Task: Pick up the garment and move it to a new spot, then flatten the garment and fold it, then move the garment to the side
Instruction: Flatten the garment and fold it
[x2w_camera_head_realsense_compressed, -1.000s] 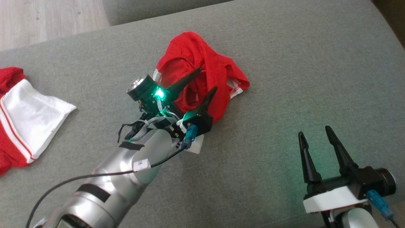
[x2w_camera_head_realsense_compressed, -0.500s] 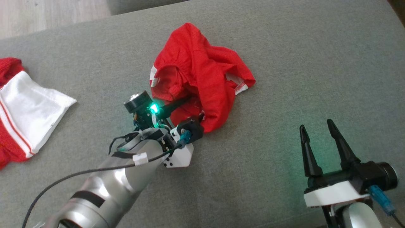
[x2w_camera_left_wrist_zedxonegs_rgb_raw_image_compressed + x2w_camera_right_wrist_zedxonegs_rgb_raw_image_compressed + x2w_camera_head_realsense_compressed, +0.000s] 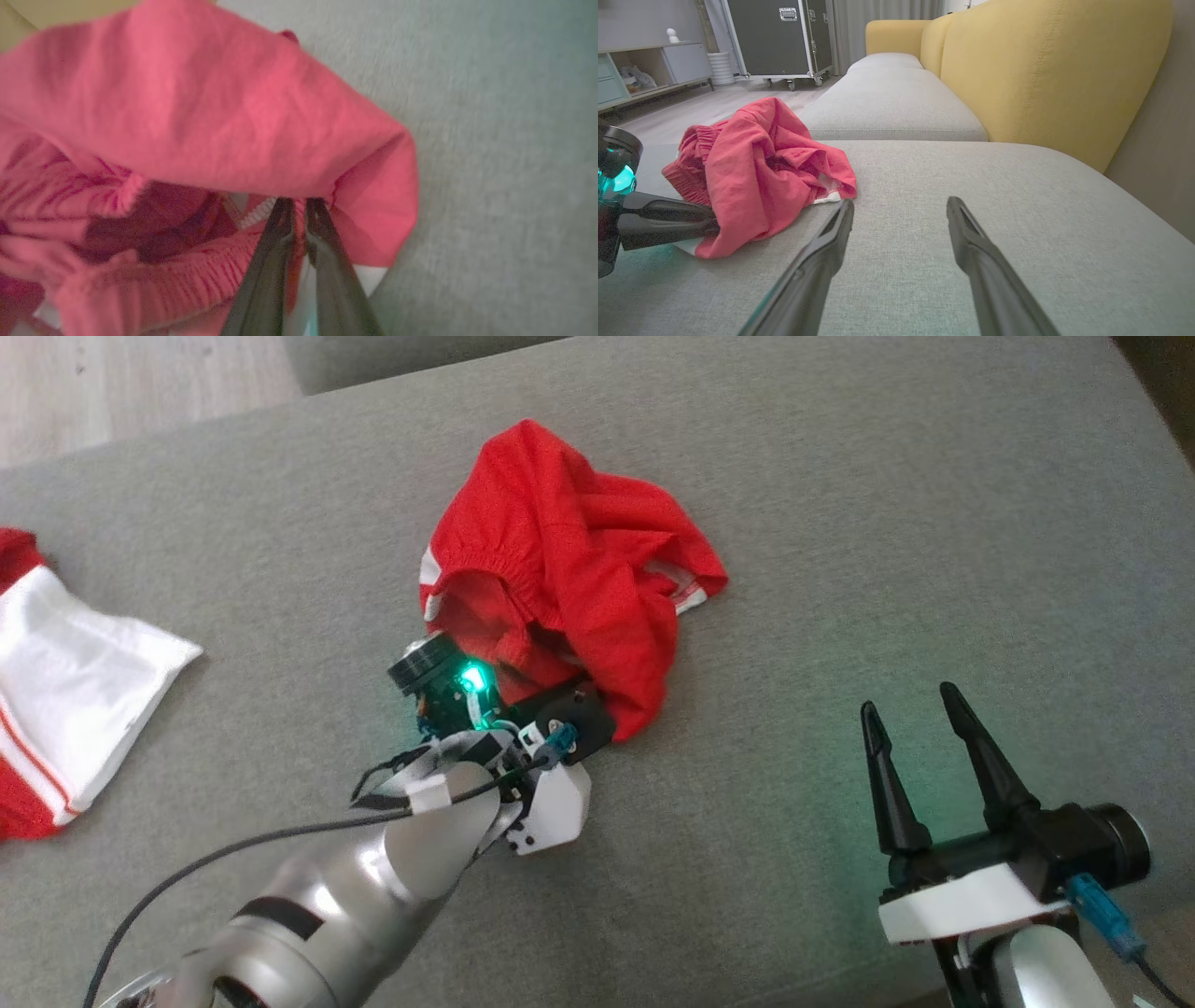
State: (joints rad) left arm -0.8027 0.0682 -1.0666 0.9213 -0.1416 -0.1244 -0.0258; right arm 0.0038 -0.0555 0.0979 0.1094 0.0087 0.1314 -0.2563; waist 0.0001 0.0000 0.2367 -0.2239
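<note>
So, closest in is the right hand (image 3: 910, 695), held low over the grey sofa seat (image 3: 887, 523) with its two dark fingers spread wide and nothing between them. Ahead of it and off to its left is the left hand (image 3: 299, 205). That one's pressed nearly together, pinching the near edge of the red garment (image 3: 560, 551). On the left wrist camera there's a sliver of red cloth caught between the fingers, and the tips are tucked under a fold that drapes right over them. There's a green light (image 3: 471, 679) glowing on that wrist too.

The garment is a crumpled heap sitting on the seat just past the left hand's fingertips. Its elastic waistband gapes open toward that hand, and a bit of white trim pokes out on the right-hand side.

Well off to the left hand's left, a white and red cloth (image 3: 84, 681) lies flat on the same seat. Farther out, past the right hand's fingertips, there's a yellow backrest (image 3: 1041, 70), another grey seat (image 3: 892, 102), and a black wheeled case (image 3: 780, 37) on the wood floor (image 3: 714, 102).
</note>
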